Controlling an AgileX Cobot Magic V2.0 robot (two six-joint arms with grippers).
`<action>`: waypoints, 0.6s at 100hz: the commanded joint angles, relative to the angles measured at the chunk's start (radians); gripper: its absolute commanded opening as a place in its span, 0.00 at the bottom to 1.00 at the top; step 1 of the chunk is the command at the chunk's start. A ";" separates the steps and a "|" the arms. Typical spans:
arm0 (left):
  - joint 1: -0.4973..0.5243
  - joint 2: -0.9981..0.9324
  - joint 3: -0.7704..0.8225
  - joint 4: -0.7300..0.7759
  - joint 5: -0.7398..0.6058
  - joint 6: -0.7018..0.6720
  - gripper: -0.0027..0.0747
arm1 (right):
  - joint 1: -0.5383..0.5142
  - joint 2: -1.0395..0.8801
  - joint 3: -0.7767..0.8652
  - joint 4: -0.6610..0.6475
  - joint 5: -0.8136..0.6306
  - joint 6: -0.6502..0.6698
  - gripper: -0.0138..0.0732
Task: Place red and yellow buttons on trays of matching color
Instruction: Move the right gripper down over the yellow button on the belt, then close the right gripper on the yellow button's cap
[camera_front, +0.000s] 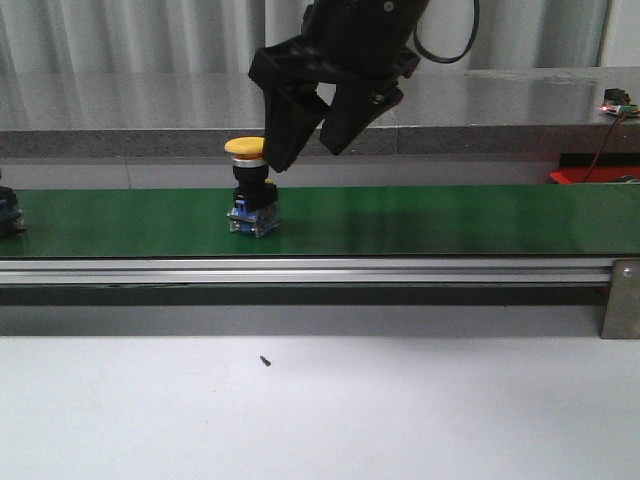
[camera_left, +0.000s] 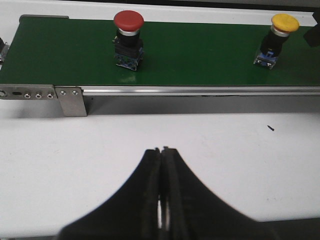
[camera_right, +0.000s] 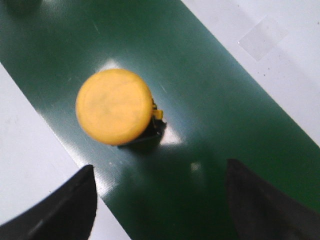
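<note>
A yellow button (camera_front: 245, 147) stands upright on the green belt (camera_front: 450, 220); it also shows in the left wrist view (camera_left: 284, 22) and the right wrist view (camera_right: 114, 106). A red button (camera_left: 128, 20) stands further along the belt. My right gripper (camera_front: 305, 158) hangs open just above and beside the yellow button, whose cap lies ahead of the spread fingers (camera_right: 159, 167). My left gripper (camera_left: 163, 148) is shut and empty over the white table, well short of the belt. A thin sliver of the red tray (camera_front: 590, 176) shows behind the belt at far right. No yellow tray is in view.
The belt's aluminium rail (camera_front: 300, 270) and a metal bracket (camera_front: 622, 298) run along its front. A dark object (camera_front: 8, 212) sits on the belt, cut by the left edge. A grey shelf with a small wired board (camera_front: 618, 103) lies behind. A black speck (camera_front: 265, 360) is on the table.
</note>
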 joint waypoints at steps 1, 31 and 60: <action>-0.007 0.010 -0.025 -0.011 -0.059 0.000 0.01 | 0.000 -0.051 -0.035 0.037 -0.043 -0.016 0.78; -0.007 0.010 -0.025 -0.011 -0.059 0.000 0.01 | 0.000 -0.037 -0.035 0.080 -0.068 -0.069 0.78; -0.007 0.010 -0.025 -0.011 -0.059 0.000 0.01 | 0.000 0.003 -0.035 0.080 -0.085 -0.069 0.58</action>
